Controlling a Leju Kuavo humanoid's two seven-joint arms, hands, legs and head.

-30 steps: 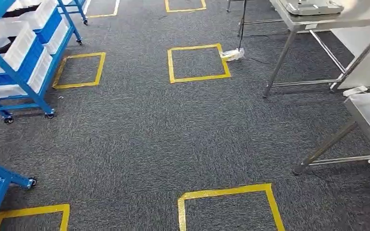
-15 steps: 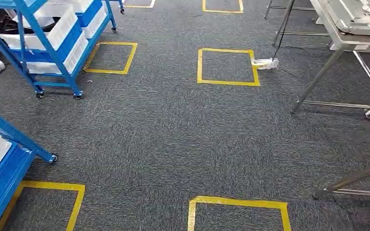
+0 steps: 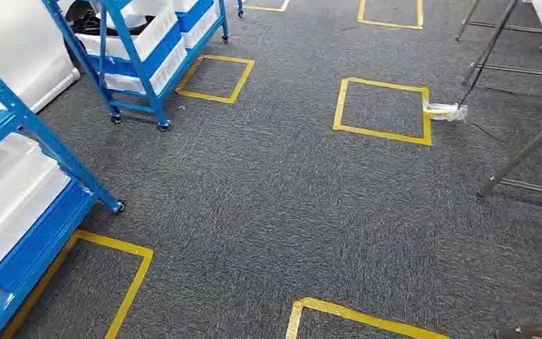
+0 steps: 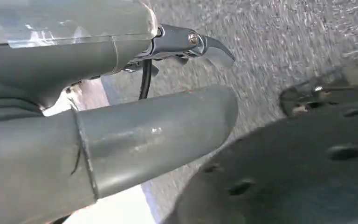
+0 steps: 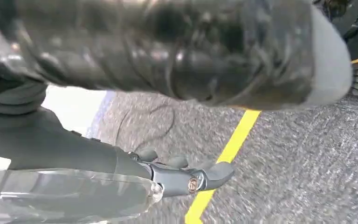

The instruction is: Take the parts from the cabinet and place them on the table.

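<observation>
Grey carpet (image 3: 282, 205), marked out in yellow tape squares (image 3: 383, 107), stretches ahead of us in the head view as we stand between the blue cabinet (image 3: 21, 212) close on our left and a second blue rack (image 3: 141, 67) farther off, both loaded with white bins (image 3: 3, 194). Over to the right, slanting metal legs (image 3: 522, 154) appear to belong to the worktop, whose surface lies mostly outside the picture. We cannot make out any individual parts; whatever we are meant to fetch presumably sits in those bins, too far or too hidden to tell. Our left hand (image 4: 135, 116) hangs over the carpet with its thumb and fingers extended and nothing between them. Our right hand (image 5: 168, 140), blurred against a yellow line on the floor, also looks spread and empty, with nothing seen between thumb and fingers. We judge the job to be at its very start, or between trips: nothing is carried, the cabinet has yet to be reached into, and every part remains to be lifted out and taken across to the worktop.
</observation>
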